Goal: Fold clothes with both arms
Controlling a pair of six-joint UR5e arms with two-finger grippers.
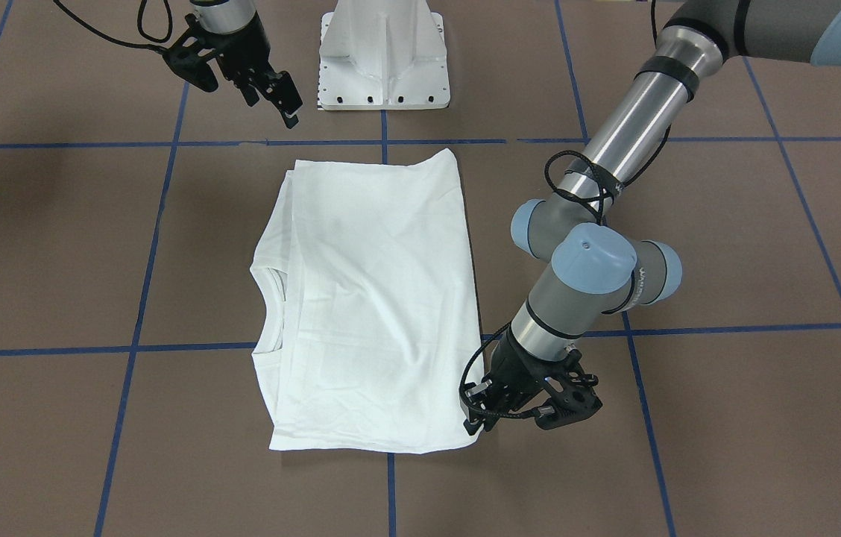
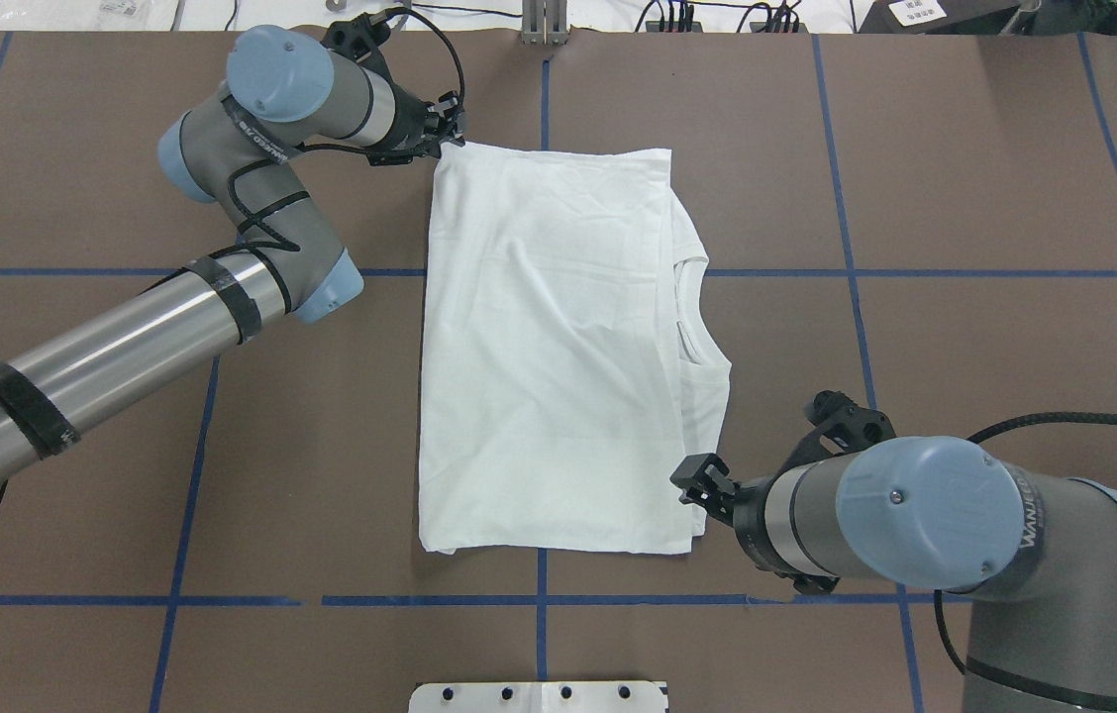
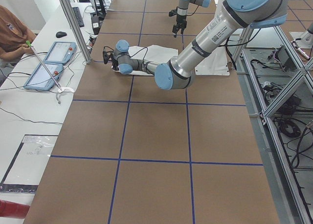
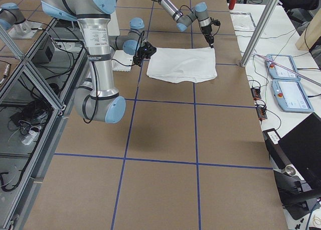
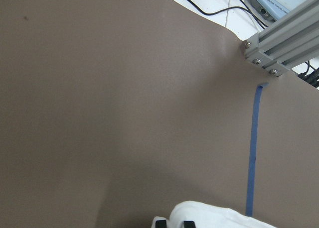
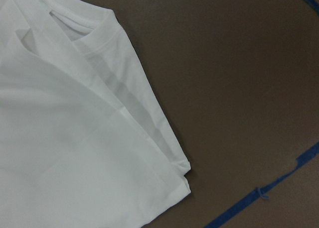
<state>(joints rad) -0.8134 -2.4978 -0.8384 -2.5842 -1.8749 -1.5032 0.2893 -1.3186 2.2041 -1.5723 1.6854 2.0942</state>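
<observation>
Where the front camera looks down, the shirt (image 1: 372,298) lies folded into a soft, creased white oblong on the matt brown table (image 1: 726,418), its ribbed collar (image 1: 271,287) at one long edge. The left gripper (image 1: 475,426) is at the near corner, black fingers closed on the cloth. The right gripper (image 1: 275,101) hangs clear of the far corner, fingers parted and empty. Overhead, the grippers sit at diagonally opposite corners. The left wrist camera shows a puff of white cloth at its bottom edge. The right wrist camera shows smooth layered folds and the collar.
</observation>
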